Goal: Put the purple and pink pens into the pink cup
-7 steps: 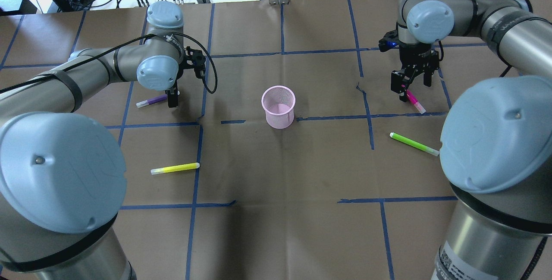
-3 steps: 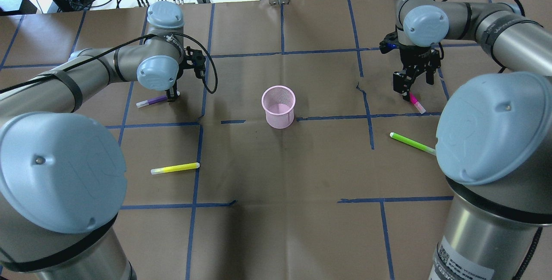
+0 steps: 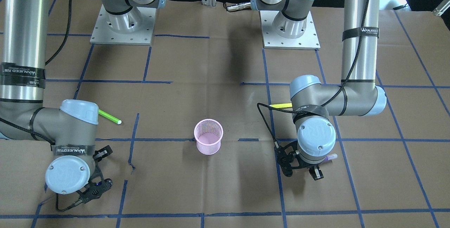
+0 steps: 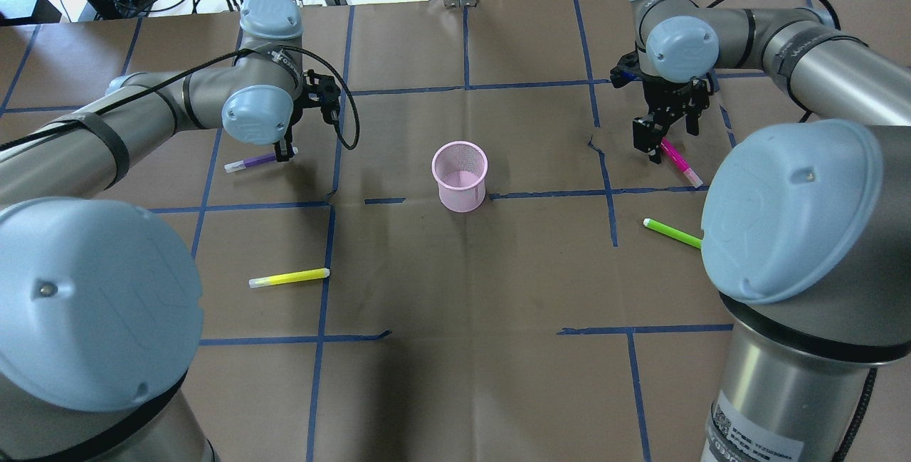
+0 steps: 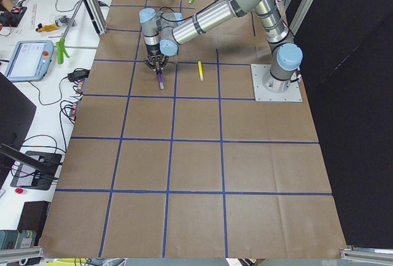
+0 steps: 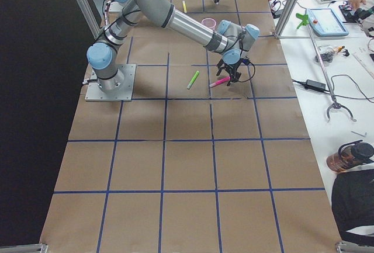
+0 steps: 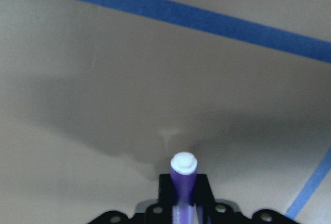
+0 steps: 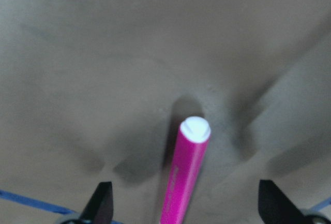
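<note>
The pink mesh cup [image 4: 460, 176] stands upright mid-table, also seen from the front [image 3: 208, 136]. My left gripper [image 4: 285, 154] is shut on one end of the purple pen [image 4: 249, 161], close to the table. The left wrist view shows the purple pen [image 7: 183, 175] pinched between the jaws of the left gripper [image 7: 183, 195]. My right gripper [image 4: 658, 136] is open, low over the upper end of the pink pen [image 4: 680, 163], which lies on the table. In the right wrist view the pink pen [image 8: 186, 177] lies between wide-apart fingers [image 8: 103, 203].
A green pen [image 4: 669, 233] lies near the right arm's base side of the pink pen. A yellow pen [image 4: 288, 277] lies on the left half of the table. Blue tape lines grid the brown paper. Cables and gear sit beyond the far edge.
My right gripper has moved down toward the pink pen. My left gripper has shifted slightly and closed on the purple pen.
</note>
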Robot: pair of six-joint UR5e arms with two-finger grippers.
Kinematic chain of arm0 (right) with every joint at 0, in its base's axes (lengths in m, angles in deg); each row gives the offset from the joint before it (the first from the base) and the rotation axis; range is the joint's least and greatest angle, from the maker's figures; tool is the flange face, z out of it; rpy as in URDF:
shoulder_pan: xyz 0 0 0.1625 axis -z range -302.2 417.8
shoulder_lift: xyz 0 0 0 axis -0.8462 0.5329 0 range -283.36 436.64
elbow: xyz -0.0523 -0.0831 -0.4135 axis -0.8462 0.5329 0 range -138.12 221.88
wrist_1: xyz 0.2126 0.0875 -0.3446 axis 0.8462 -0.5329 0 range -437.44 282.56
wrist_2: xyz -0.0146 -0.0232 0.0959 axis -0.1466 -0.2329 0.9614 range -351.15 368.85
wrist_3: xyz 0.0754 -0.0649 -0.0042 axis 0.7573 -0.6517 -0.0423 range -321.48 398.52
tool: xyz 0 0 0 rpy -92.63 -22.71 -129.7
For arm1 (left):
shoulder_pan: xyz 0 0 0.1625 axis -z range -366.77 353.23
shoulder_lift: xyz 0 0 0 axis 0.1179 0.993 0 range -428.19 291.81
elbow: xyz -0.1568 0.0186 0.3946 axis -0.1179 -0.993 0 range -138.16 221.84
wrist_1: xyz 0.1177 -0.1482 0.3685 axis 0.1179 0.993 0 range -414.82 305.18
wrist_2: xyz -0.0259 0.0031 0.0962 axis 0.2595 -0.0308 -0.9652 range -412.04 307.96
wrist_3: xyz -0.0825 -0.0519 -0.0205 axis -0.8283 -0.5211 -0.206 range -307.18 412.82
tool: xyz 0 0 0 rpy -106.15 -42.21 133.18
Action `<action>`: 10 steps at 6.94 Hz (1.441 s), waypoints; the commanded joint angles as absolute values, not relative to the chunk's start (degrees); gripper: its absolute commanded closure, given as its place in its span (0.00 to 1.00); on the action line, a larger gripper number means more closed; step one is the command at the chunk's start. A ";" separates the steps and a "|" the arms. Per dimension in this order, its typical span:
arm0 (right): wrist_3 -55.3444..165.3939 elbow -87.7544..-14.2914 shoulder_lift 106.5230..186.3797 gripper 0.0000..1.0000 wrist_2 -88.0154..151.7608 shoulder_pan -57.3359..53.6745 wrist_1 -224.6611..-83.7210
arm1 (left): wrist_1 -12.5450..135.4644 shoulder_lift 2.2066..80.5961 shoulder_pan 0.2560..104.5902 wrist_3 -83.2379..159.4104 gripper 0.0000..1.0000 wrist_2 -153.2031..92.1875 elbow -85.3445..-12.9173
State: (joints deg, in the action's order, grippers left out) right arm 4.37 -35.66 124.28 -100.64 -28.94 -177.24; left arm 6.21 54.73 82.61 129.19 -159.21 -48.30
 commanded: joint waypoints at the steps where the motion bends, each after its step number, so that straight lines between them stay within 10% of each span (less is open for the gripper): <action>1: 3.90 -35.11 124.01 0.00 -101.19 -29.39 -177.64 | 12.74 46.63 83.05 129.37 1.00 -153.51 -48.42; 4: 3.28 -35.11 124.19 0.00 -101.10 -28.86 -177.90 | 17.93 37.05 83.32 129.81 1.00 -149.08 -52.37; 7: 2.40 -35.11 124.54 0.47 -100.49 -27.80 -177.82 | 18.30 28.61 82.88 133.68 1.00 -127.54 -55.97; 10: 2.49 -35.20 124.63 0.61 -100.31 -28.24 -177.73 | 14.26 21.74 82.44 132.80 1.00 -112.48 -63.00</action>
